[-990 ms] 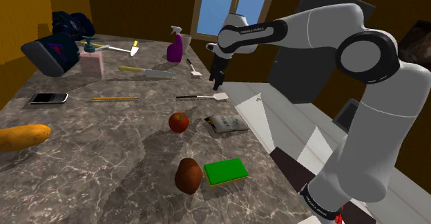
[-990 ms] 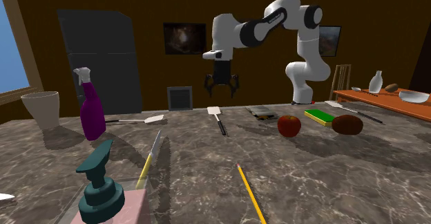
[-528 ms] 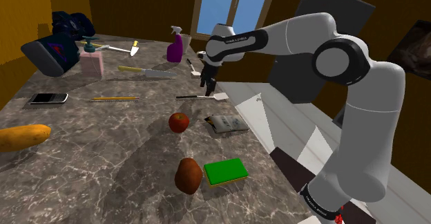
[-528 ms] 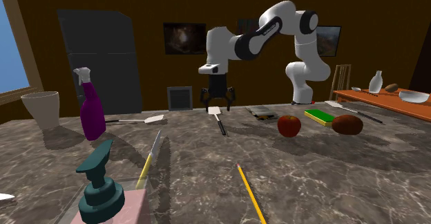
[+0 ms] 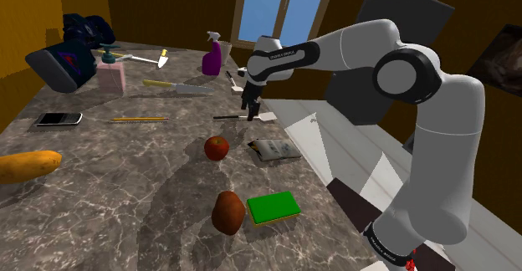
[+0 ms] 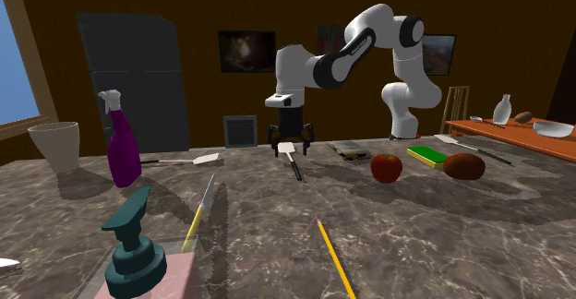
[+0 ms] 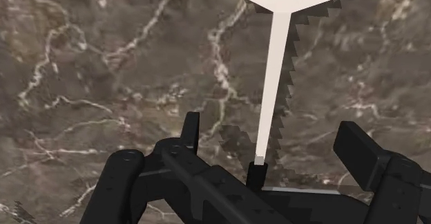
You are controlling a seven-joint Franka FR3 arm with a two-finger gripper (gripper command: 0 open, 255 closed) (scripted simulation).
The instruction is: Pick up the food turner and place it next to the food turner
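A: Where is the food turner [image 7: 273, 77]?
B: Flat on the marbled surface [image 5: 150, 173], pale blade pointing away from the tool [image 7: 273, 138], shaft running between its fingers [image 7: 360, 153].
A: Tool state?
B: Spread wide, holding nothing. It sits low, straddling the shaft, likely so that closing pinches the narrow part.
A: Destination?
B: Second turner [image 5: 235, 80], near the purple spray bottle [image 5: 212, 54], well apart.

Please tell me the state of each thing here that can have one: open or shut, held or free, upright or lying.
gripper: open, one finger on each side of the shaft, not touching it.
food turner: lying flat on the counter, not held.
second food turner: lying flat, free.
spray bottle: upright.
soap dispenser: upright.
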